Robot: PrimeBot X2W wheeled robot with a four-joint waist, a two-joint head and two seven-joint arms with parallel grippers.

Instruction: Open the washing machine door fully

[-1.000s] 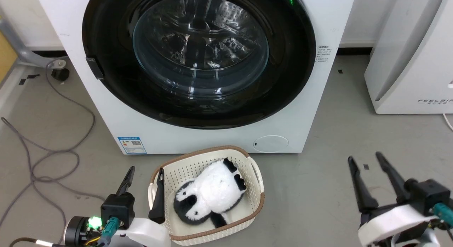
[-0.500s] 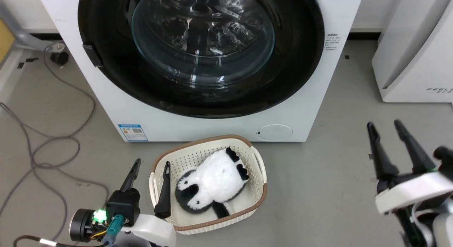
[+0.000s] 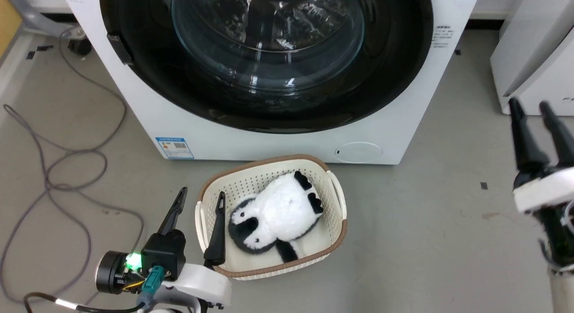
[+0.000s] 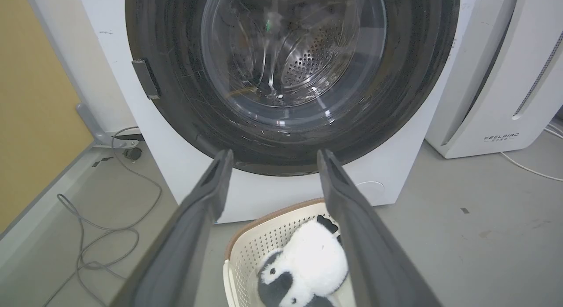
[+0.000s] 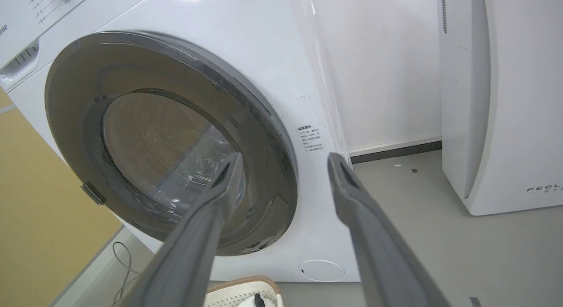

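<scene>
Two pairs of jaws hang spread and empty, at seven and three o'clock. The washing machine door (image 3: 269,57) sits shut at twelve, above a basket (image 3: 251,184) holding a toy penguin (image 3: 280,210).

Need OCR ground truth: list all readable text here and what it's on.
"FEELBIRD": white appliance.
"ense", cut off: washing machine top panel.
Blue label sticker: too small to read.
Black print beside the washing machine door: too small to read.
</scene>
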